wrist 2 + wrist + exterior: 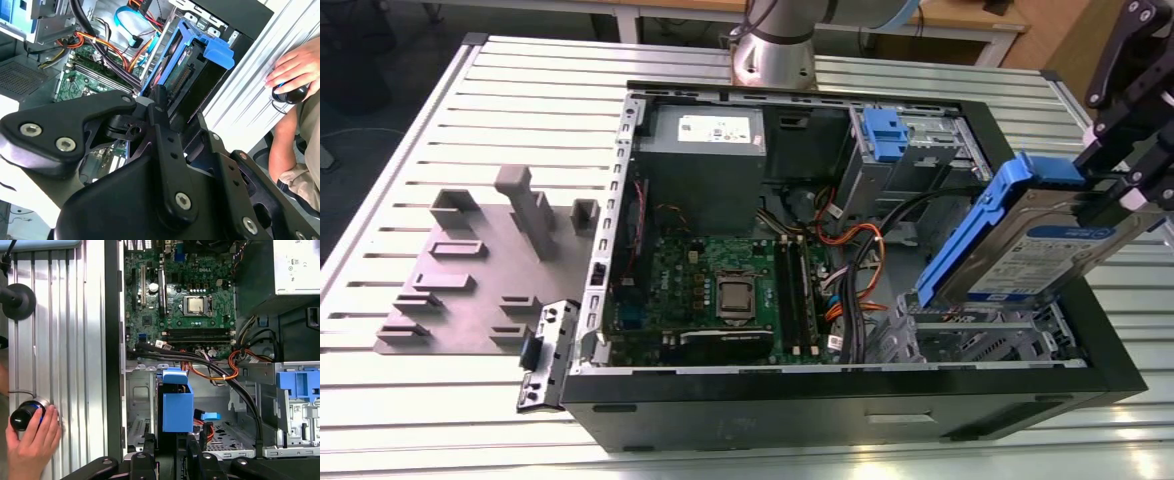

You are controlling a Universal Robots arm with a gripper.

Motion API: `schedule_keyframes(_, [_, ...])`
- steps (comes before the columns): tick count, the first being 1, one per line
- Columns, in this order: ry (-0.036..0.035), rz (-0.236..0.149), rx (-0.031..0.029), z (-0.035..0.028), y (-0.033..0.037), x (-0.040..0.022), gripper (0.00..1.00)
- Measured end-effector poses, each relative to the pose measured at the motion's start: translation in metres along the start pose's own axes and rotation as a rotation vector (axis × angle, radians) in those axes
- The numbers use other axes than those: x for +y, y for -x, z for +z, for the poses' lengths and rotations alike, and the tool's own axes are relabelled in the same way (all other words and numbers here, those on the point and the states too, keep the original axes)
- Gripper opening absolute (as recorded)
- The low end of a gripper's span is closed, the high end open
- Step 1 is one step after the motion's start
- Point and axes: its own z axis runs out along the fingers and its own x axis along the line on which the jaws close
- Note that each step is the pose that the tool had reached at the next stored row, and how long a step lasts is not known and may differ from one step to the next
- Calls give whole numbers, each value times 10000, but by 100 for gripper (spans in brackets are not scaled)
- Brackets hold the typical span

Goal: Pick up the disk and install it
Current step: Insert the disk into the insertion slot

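One question, Sam: where's the disk (1021, 240) right now?

In the air, Jo. The gripper (1103, 198) has it over the open computer case (854, 405), around 3 o'clock in the exterior view.

Fingers?

Clamped on the disk, one each side, near its high end. Both wrist views show the blue front edge poking out past them.

Orientation?

Long axis is steeply tilted. The blue front edge is high at 1 o'clock and the other end is low at 7 o'clock. The label side faces roughly 4 o'clock.

So from the fingers, which way does it run?

Down toward 7 o'clock. The grip is at the top, so most of the body hangs below it, aimed at the metal cage (974, 338) in the case's near corner.

Seated?

Not by my read. The low end is at the cage mouth, and I can't tell if it's touching. It's tilted, not lined up flat with the cage.

Anything else nearby?

A person's hand (32, 440) rests on a small black device (22, 416) on the slatted table (414, 420), beside the case and well apart from the disk.
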Motion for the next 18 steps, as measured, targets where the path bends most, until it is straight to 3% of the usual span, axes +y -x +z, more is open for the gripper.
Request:
schedule_keyframes(9, [0, 0, 0, 68, -13, -3, 35])
schedule_keyframes(18, [0, 0, -1, 79, -22, -3, 35])
